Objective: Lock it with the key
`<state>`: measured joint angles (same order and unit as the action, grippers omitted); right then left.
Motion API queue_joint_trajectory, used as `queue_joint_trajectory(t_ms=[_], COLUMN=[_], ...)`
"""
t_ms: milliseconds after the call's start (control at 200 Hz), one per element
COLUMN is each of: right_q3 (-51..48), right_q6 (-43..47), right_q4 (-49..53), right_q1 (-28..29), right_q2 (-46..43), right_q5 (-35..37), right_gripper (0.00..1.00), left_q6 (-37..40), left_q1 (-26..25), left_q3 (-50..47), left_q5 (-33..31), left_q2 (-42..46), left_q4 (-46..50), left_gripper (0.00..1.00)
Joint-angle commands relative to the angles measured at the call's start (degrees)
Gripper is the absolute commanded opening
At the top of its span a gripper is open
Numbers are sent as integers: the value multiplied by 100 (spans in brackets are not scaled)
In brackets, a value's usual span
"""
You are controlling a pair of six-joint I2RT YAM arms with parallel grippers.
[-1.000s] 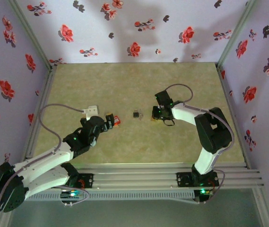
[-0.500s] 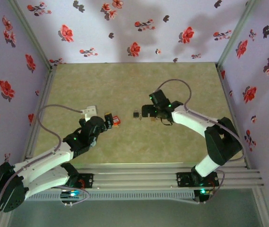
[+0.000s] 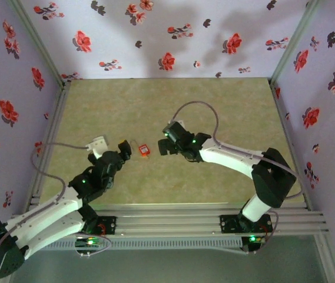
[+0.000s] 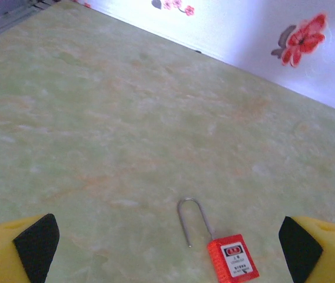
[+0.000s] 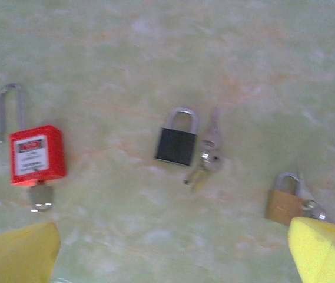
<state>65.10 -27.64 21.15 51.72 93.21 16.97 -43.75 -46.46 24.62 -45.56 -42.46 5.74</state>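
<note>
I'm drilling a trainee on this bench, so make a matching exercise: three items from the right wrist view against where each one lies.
Items:
1. red padlock
2. black squarish piece
3. brass padlock

Places:
A. middle of the view, silver keys lying beside it
B. far right
C. far left, long shackle open

Pairs: 1-C; 2-A; 3-B

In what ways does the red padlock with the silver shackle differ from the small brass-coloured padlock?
The red padlock looks larger than the small brass-coloured padlock. The red one's shackle is long and thin, one leg free; the brass one's is short. The red one bears a white label; the brass one shows none. Both lie flat on the green table.
</note>
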Motion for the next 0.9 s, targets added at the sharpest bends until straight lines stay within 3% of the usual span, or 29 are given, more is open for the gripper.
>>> queue_joint_trajectory(t_ms=[0, 190, 485, 895], right_q3=[407, 1165, 2146, 2691], right_q6=[-183, -358, -326, -227], right_q4=[77, 369, 551, 825], right_q1=[266, 573, 754, 770], right_q2=[412, 1170, 2119, 2853], right_q5=[362, 588, 85, -218], right_gripper=[99, 99, 99, 81], left_q6=[-342, -506, -669, -768], left_q1=[65, 84, 119, 128], left_q3=[-202, -334, -388, -388], left_q5=[-555, -773, -897, -897], left_q2=[353, 673, 801, 800], left_q4=[91, 164, 259, 318], left_gripper=[100, 100, 100, 100])
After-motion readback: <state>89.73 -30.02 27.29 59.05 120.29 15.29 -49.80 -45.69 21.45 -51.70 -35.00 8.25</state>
